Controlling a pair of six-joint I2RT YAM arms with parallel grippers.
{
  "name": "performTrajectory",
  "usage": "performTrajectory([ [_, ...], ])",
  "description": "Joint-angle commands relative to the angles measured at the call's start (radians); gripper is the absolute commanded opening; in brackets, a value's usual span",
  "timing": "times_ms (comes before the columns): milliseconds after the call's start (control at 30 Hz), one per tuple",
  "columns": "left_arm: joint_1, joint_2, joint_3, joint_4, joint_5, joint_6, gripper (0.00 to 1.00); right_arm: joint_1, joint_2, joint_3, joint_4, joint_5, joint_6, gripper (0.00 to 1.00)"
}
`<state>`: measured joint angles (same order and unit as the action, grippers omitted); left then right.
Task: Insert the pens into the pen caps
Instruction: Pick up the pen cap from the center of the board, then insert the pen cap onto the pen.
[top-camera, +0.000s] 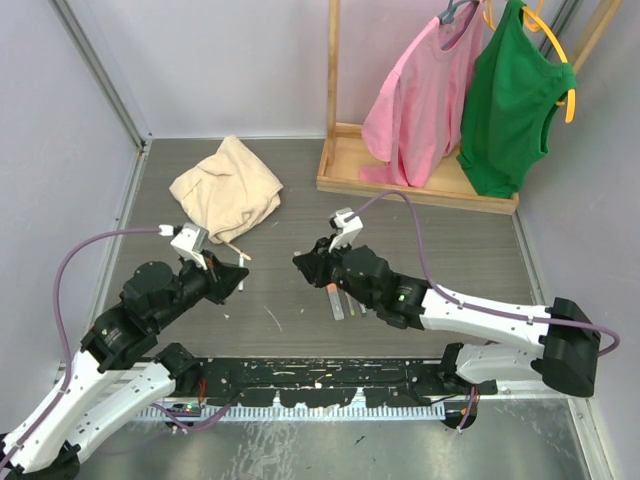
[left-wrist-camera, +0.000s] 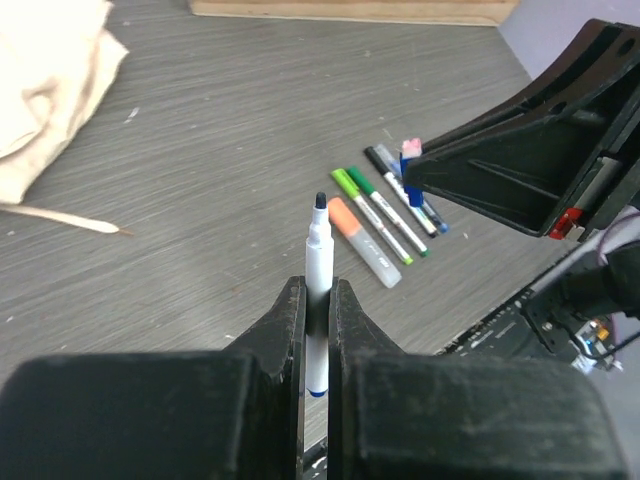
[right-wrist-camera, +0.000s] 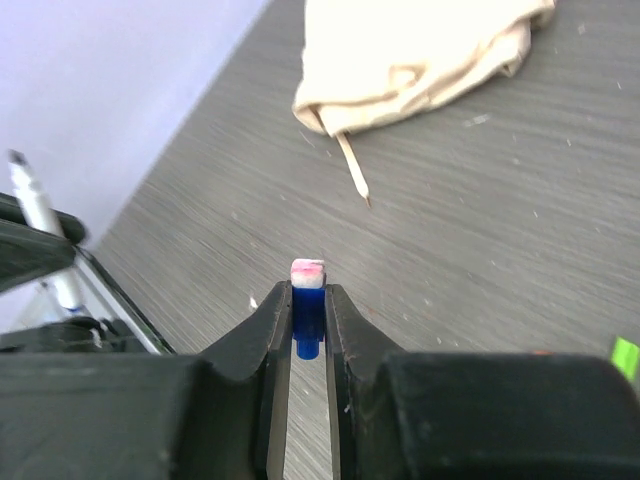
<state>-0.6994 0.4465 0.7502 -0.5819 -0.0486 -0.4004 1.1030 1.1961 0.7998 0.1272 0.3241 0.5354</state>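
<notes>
The left claw (left-wrist-camera: 318, 300) is clamping a white pen (left-wrist-camera: 319, 245), tip outward; the right claw (right-wrist-camera: 308, 295) is pinching a blue cap (right-wrist-camera: 308, 322) above the bench (right-wrist-camera: 480, 230).

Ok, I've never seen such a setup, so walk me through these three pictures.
Two robot arms are bolted to a grey table. The wide picture looks down from above and behind them; the other two come from a camera on each wrist. The left arm has its jaws shut on a white pen. The right arm has its jaws pinching a small blue cap. More pens lie on the table, along with a beige cloth and a thin stick.
</notes>
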Motion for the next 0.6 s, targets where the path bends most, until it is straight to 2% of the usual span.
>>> performTrajectory([
  [0, -0.003, 0.056, -0.005, 0.179, 0.151, 0.001, 0.0, -0.002, -0.091, -0.09, 0.385, 0.027, 0.002, 0.0],
  [100, -0.003, 0.081, -0.028, 0.254, 0.236, -0.002, 0.0, -0.001, -0.125, -0.169, 0.604, 0.023, 0.041, 0.0],
  [233, -0.003, 0.085, -0.065, 0.354, 0.313, -0.015, 0.0, -0.002, -0.129, -0.232, 0.797, 0.039, 0.139, 0.0],
  [467, -0.003, 0.131, -0.063, 0.424, 0.397, -0.009, 0.0, -0.002, -0.004, -0.25, 1.14, 0.025, 0.126, 0.0],
  [567, -0.002, 0.14, -0.059, 0.431, 0.408, -0.005, 0.0, -0.002, 0.046, -0.227, 1.206, -0.029, 0.114, 0.01],
])
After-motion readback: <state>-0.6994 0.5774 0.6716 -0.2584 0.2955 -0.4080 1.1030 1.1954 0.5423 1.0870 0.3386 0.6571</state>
